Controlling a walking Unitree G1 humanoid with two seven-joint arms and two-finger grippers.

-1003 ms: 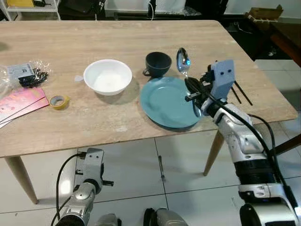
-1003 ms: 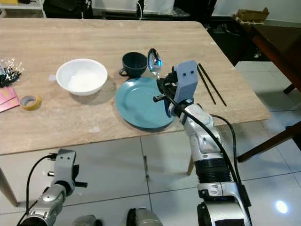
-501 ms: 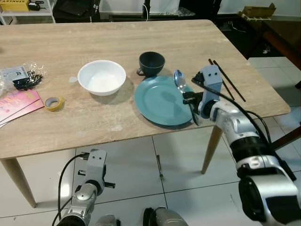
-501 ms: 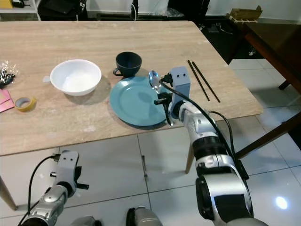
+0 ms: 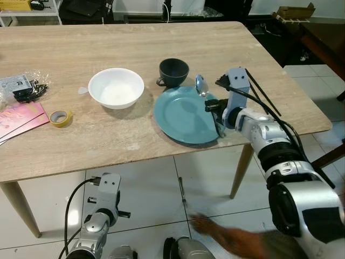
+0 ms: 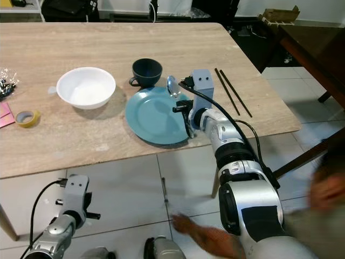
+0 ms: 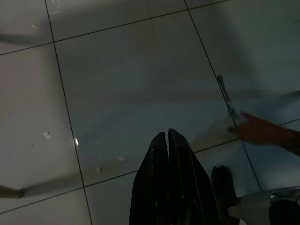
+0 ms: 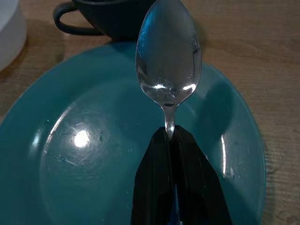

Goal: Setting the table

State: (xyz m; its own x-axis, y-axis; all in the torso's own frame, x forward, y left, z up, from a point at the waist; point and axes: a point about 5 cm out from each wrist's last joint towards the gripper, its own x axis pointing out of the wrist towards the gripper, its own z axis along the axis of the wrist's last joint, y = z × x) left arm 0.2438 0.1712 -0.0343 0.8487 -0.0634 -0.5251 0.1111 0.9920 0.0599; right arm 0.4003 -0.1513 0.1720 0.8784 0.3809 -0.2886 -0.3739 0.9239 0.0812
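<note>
Holding the spoon (image 8: 168, 72) by its neck, my right gripper (image 8: 172, 137) has its fingers pinched tight on it, the bowl of the spoon poised over the far-right rim of the teal plate (image 5: 180, 116), which sits near the table's (image 5: 135, 48) front edge toward its right corner. I judge the setting partly done: plate, dark cup (image 5: 173, 72) just behind it and white bowl (image 5: 116, 88) beside it are out, while the spoon is not yet laid down and the chopsticks (image 5: 262, 98) lie near the right edge. My left gripper (image 7: 168, 140) hangs idle over the floor, fingers pressed together. No writing is legible anywhere; the packet (image 5: 16, 83) near the left edge is too small to read.
</note>
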